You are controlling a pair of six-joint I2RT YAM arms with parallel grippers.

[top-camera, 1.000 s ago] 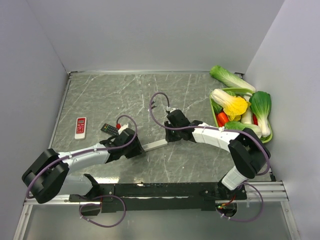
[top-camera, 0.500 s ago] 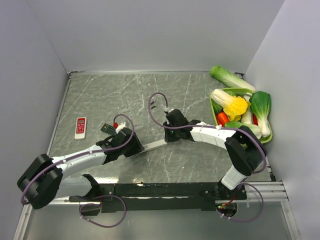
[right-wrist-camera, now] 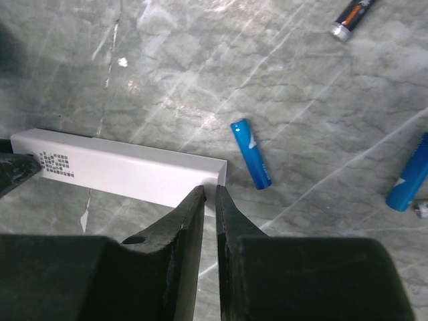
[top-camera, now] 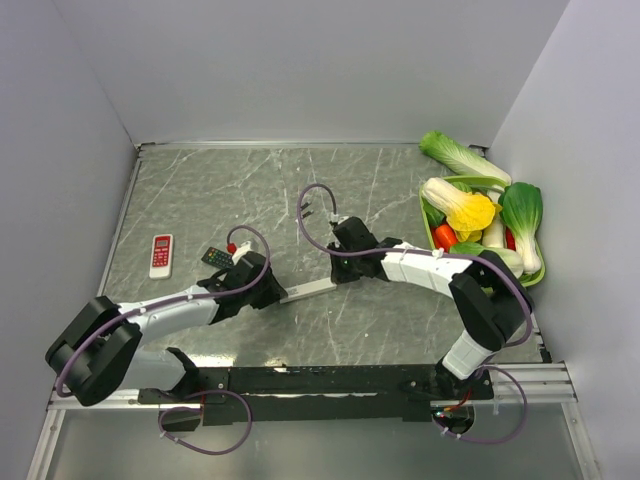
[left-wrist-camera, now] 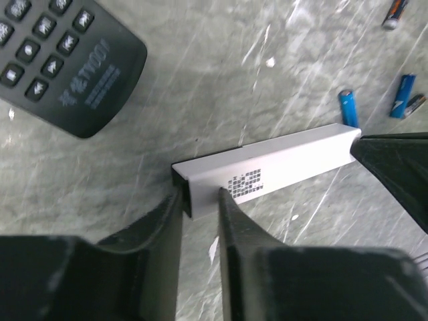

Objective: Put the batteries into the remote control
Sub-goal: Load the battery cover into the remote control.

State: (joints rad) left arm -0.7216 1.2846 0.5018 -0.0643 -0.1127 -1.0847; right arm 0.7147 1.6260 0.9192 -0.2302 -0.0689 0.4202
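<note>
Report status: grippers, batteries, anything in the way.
Left gripper closing on one end of white bar; right gripper nearly shut at other end, grip unclear. Batteries loose on table. Black remote nearby, untouched.

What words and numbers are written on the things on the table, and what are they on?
Black remote: white brand print, tilted and partly blurred, roughly "TV001"; some button signs look like arrows.
White bar: a dotted code patch, no letters.
Blue batteries: print too small to read.
Red and white remote: too small to read.

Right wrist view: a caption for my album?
Fingers at the end of a white bar, blue batteries scattered nearby.
</note>
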